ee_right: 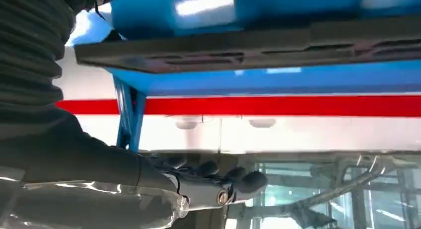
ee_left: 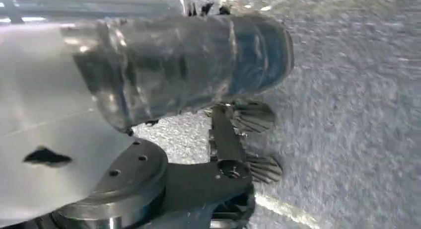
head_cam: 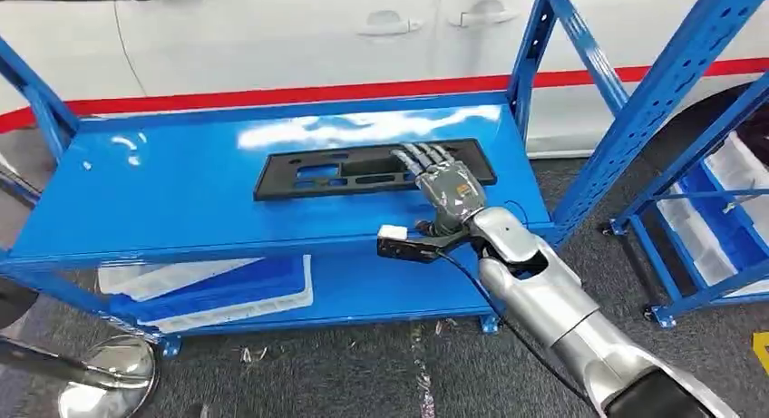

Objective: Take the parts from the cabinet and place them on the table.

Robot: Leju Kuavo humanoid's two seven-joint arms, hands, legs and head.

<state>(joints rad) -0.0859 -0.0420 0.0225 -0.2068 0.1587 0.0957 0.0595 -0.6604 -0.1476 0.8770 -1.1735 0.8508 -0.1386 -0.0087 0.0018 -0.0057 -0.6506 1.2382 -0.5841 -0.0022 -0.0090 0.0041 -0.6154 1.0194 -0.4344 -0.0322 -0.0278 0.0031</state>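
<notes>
Blue steel makes up the shelf [head_cam: 181, 196], and in your head view a flat black plastic part [head_cam: 308, 175] with several cut-outs lies on its top board, towards the back and right of centre. Your right hand [head_cam: 444, 182] is stretched over the right end of that part, fingers extended and slightly apart, tips pointing at the white car [head_cam: 272, 37] behind the rack. From this angle you cannot tell whether the fingers press on the part or sit just above it; nothing is clasped in them.

The right wrist view adds the low, side-on picture: the part [ee_right: 248, 52] appears there as a long dark bar against the blue board, the car's red stripe [ee_right: 278, 106] runs behind it, and the dark fingertips [ee_right: 250, 181] stand apart from the part with nothing between them.

The head view alone gives you the lower board, where white and blue trays [head_cam: 218, 291] are stacked at the left, and a second blue rack [head_cam: 707, 209] at the right edge.

The left wrist view looks at grey carpet [ee_left: 357, 114], blurred; the left hand's fingers show in it, spread open.
</notes>
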